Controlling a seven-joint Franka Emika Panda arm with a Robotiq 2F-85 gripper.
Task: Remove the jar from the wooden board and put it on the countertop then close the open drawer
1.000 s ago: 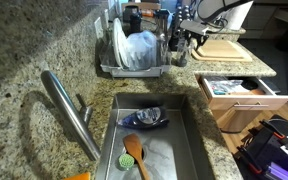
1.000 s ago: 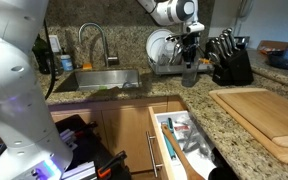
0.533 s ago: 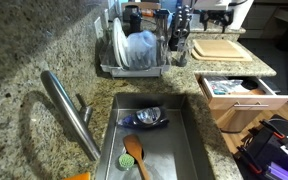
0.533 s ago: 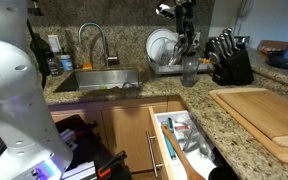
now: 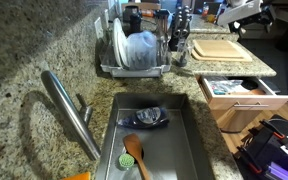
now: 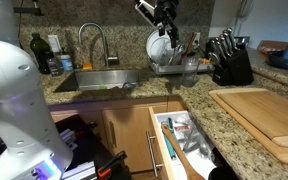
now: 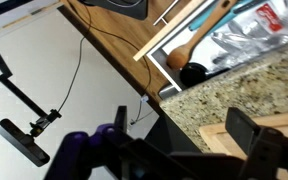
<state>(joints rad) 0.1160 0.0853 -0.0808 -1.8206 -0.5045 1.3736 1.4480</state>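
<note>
Standing by the dish rack, jar (image 6: pixel 189 70) judged placed; hand (image 7: pixel 182 128) spread, empty; open drawer (image 6: pixel 155 138) to be pushed shut.

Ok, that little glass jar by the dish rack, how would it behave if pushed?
The jar looks like clear glass, so probably rigid, slippery and breakable. It stands upright, taller than wide, so a high push might tip it; on the polished countertop a low one likely slides it.
</note>
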